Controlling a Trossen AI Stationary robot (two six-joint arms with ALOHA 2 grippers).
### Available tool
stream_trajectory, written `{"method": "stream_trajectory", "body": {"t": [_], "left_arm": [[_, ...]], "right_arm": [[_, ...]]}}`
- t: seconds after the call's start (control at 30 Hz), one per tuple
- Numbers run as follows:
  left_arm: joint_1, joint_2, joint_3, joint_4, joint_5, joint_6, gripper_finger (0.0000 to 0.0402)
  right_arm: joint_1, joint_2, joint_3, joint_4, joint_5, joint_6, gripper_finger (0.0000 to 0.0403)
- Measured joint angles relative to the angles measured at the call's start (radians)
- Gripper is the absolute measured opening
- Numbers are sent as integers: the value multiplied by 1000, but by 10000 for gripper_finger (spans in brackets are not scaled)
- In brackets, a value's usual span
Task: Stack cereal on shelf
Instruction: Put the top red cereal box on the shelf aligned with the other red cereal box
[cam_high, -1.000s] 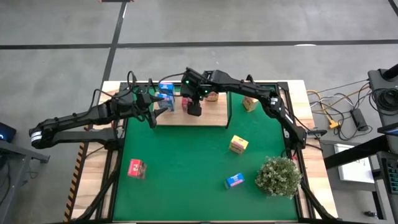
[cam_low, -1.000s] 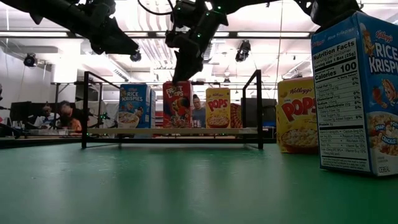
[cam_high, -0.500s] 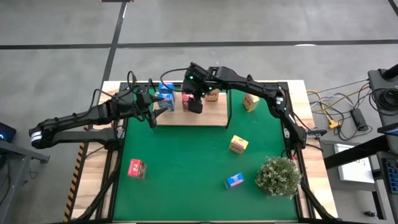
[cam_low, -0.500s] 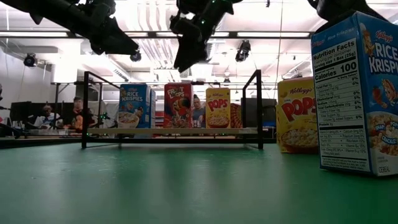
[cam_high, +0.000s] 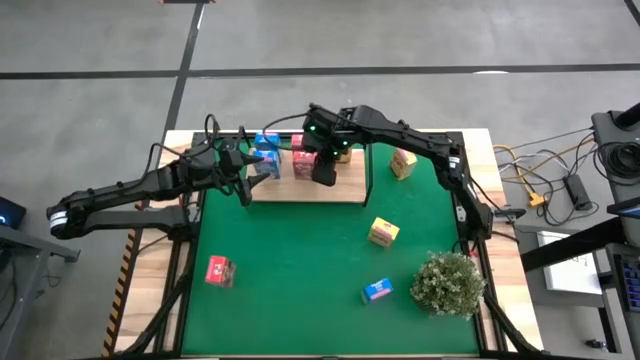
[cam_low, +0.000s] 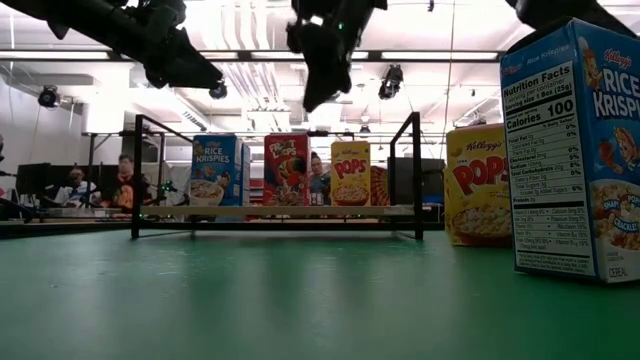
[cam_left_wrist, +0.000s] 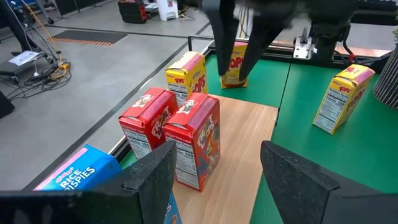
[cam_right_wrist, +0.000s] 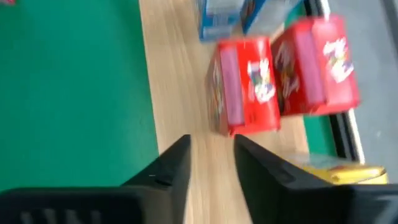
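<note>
Light-wood rectangular shelf board (cam_high: 340, 185) with thin black posts lies at the far side of the green tabletop mat (cam_high: 300, 270). On it stand blue cereal cartons (cam_high: 266, 150), two red cereal cartons (cam_left_wrist: 186, 140) side by side, and a yellow carton (cam_left_wrist: 186, 78). Right gripper (cam_high: 325, 176) hovers above the board beside the red cartons, its fingers (cam_right_wrist: 168, 165) narrowly parted and holding nothing. Left gripper (cam_high: 250, 180) waits at the board's left end, fingers (cam_left_wrist: 152, 177) wide apart, empty. Loose on the mat: a yellow carton (cam_high: 384, 232), a small blue carton (cam_high: 377, 290), a pink-red carton (cam_high: 219, 270)
</note>
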Motion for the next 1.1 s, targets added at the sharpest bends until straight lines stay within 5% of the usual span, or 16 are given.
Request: {"method": "stream_trajectory", "body": {"t": [0.23, 1.1], "left_arm": [[0, 0, 0, 0, 0, 0, 217], [0, 0, 0, -2, 0, 0, 217]], "right_arm": [[-23, 64, -8, -9, 103, -31, 14], [-28, 79, 2, 30, 135, -53, 13]]}}
